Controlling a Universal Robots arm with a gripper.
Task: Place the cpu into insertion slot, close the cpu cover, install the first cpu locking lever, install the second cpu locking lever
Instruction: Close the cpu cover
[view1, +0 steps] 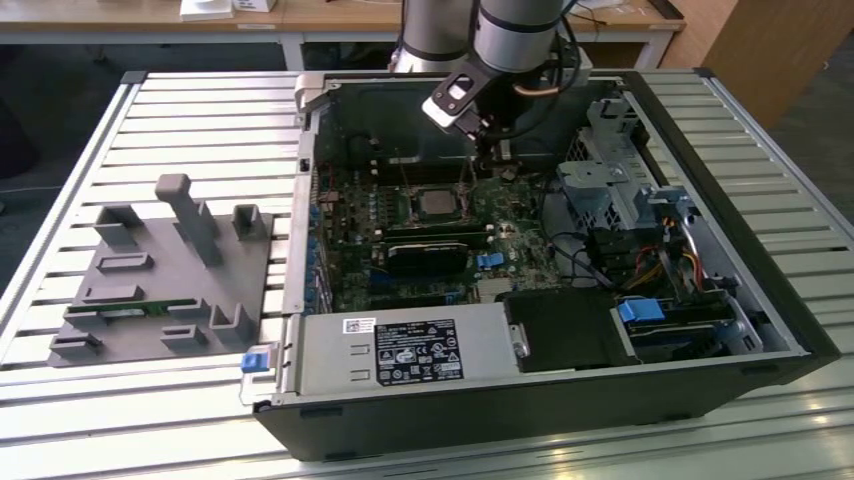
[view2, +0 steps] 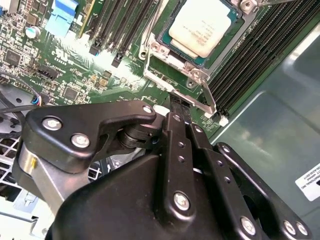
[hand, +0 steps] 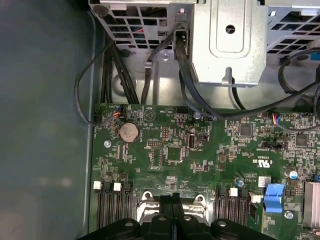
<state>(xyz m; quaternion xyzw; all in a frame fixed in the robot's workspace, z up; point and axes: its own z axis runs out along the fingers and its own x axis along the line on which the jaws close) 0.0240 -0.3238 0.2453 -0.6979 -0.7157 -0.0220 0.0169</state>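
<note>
**Exterior view: narrow fingers poised beside the seated cpu**

Well off toward the exterior view's left of the insertion slot (view1: 411, 200), a grey fixture (view1: 167, 270) lies on the slatted table (view1: 200, 120). The slot itself belongs to the green motherboard (view1: 354, 215) inside the open computer case (view1: 534, 415), and the cpu (view1: 438, 203) rests flat in it. In the second wrist view the cpu cover (view2: 167, 60) frames the chip's pale face and looks lowered, though whether it sits fully down cannot be told.

Just toward the exterior view's right of the slot hangs the gripper (view1: 498, 160), its fingers pinched narrow together with nothing between them. In the second wrist view its tip (view2: 176, 102) is just beside a thin locking lever (view2: 200, 100) at the slot's edge; contact cannot be told.

The likely hazard is a slip. The lever is a slim rod, and the narrow tip could slide off it. It might then strike the memory slots (view2: 250, 65) beside the slot, or let the lever spring up and loosen the cover.
</note>
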